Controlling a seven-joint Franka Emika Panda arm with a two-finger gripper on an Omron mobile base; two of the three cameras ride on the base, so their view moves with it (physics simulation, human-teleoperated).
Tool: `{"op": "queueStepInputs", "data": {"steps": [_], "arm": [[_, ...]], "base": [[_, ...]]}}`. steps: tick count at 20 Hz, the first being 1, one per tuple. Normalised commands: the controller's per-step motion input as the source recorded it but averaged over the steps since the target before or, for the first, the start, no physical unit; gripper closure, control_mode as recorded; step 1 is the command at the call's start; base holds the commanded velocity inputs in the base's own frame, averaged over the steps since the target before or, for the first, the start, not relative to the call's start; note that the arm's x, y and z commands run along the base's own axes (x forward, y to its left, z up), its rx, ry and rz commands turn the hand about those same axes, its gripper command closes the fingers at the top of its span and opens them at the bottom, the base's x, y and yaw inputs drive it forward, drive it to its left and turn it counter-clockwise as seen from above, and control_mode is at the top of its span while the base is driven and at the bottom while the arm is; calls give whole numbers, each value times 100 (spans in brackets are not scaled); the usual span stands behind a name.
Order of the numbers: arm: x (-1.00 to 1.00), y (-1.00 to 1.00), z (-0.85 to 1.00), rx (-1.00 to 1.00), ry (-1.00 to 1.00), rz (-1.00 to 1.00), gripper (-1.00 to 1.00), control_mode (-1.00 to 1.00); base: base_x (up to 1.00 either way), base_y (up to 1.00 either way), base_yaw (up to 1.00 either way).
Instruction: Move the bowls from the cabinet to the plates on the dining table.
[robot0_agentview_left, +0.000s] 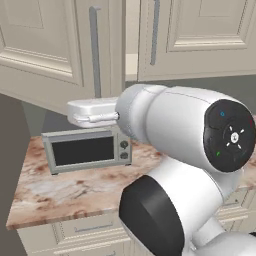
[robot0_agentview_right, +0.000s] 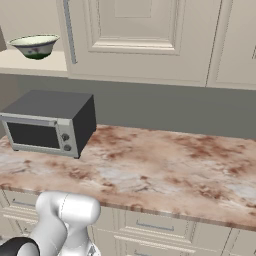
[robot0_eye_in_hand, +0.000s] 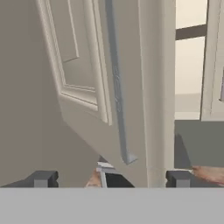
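Observation:
A wide cream-white bowl with a dark green base stands on the beige shelf of the cabinet, at the upper left of the right base view. The cabinet's left door is swung open, and its long grey bar handle runs down the middle of the hand view. My gripper is open right below the handle's lower end, fingertips wide apart and holding nothing. In the left base view the same door and handle hang above my hand. The plates and the dining table are out of view.
A grey toaster oven sits on the pink-brown marbled counter below the cabinet, with cream drawer fronts under it. Closed cabinet doors lie to the right of the open shelf. My own arm blocks the right half of the left base view.

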Motion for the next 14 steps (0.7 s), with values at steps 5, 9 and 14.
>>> {"op": "queueStepInputs", "data": {"steps": [5,9,14], "arm": [[-14,-87,0,8,3,-6,-100,-100],[-9,-91,0,11,1,-5,-100,-100],[-1,-80,0,7,2,-2,-100,-100]], "base": [[0,0,0],[0,0,0],[0,0,0]]}}
